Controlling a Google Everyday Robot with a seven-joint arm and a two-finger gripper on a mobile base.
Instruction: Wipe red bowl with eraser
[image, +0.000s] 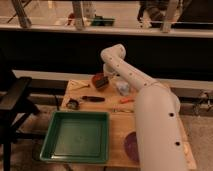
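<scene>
The red bowl (100, 83) sits at the far middle of the wooden table (117, 120). A small dark block, which looks like the eraser (99, 78), is in or on top of the bowl. My gripper (106, 74) is at the end of the white arm (150, 110) and reaches down to the bowl's right rim, right against the dark block. I cannot tell whether the gripper holds the block.
A large green tray (76, 136) is at the front left. A flat maroon disc (131, 146) lies at the front, beside the arm. A long dark-handled tool (93, 99), a black-and-grey lump (73, 104), an orange item (126, 100) and a pale cup (122, 87) lie mid-table. A dark chair (15, 100) stands left.
</scene>
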